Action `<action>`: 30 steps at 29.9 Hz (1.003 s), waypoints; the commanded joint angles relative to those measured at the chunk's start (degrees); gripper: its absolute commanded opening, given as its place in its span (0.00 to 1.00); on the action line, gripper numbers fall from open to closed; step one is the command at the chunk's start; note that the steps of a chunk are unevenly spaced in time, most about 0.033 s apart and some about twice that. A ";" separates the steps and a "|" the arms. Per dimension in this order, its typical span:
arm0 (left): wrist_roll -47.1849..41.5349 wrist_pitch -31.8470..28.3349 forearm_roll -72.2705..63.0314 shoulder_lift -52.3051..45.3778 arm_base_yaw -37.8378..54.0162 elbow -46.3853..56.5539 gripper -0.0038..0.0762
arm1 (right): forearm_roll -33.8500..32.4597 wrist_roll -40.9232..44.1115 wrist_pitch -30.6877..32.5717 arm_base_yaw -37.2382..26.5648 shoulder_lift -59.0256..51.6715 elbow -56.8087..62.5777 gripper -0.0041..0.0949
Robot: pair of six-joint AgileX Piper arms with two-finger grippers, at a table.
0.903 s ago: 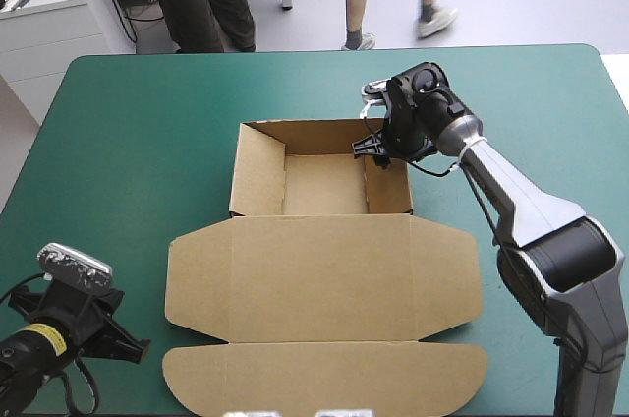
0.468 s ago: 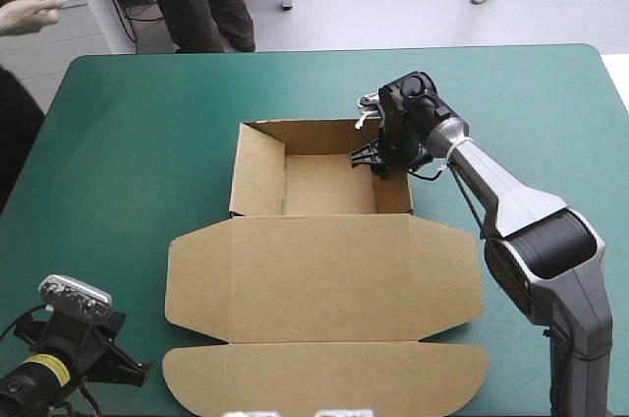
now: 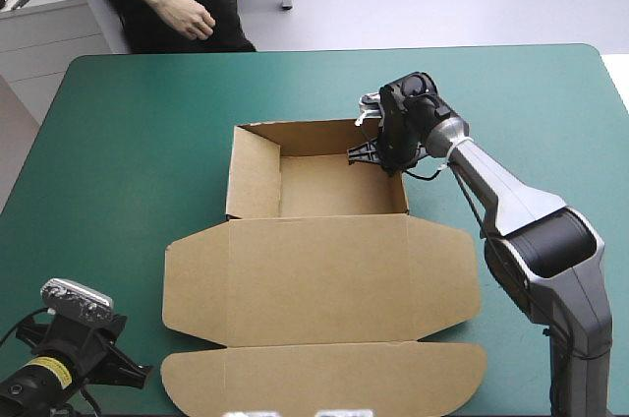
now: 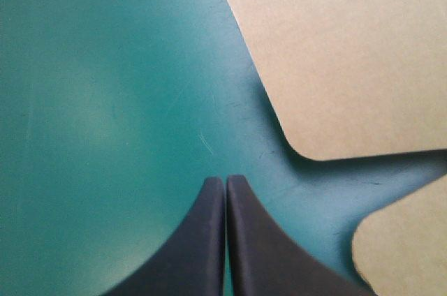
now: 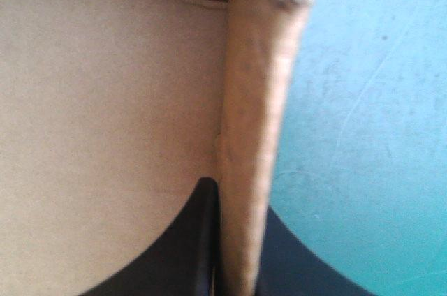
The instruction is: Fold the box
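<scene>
- Teal-green table cover (image 3: pixel 128 142) carries the box (image 3: pixel 324 279), a cut sheet of brown board at the table's middle. Its tray stands open toward the far side and its lid (image 3: pixel 324 284) lies flat toward the near edge.
- The right gripper (image 5: pixel 234 191), two black fin-shaped fingers, is clamped all but closed on the tray's right wall (image 5: pixel 255 100). One finger is inside the tray and one outside, close to the far right corner.
- That wall looks thick, as if doubled over, and the step in hand seems to be gripping it to move the box.
- The next move probably calls for keeping hold and dragging the whole box toward the far right.
- The left gripper (image 4: pixel 225 181) is clenched to a point and grasps nothing. It hangs over bare cover at the near left, just beside the rounded flaps (image 4: pixel 349 52) of the lid, and appears to touch neither.
</scene>
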 commanded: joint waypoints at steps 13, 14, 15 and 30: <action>-0.77 -3.37 0.45 0.50 -0.27 -1.48 0.04 | 6.59 -0.77 1.56 -3.42 -3.91 -1.41 0.02; -0.77 -3.37 0.45 0.50 -0.27 -1.48 0.04 | 6.59 -1.66 1.56 -3.77 -4.15 -1.53 0.02; -0.77 -3.37 0.45 0.50 -0.27 -1.48 0.04 | 6.46 -2.84 1.56 -4.31 -4.61 -1.53 0.02; -0.36 -3.37 0.45 0.50 -0.27 -1.48 0.04 | 2.50 -11.88 1.68 -37.11 -14.81 -1.43 0.02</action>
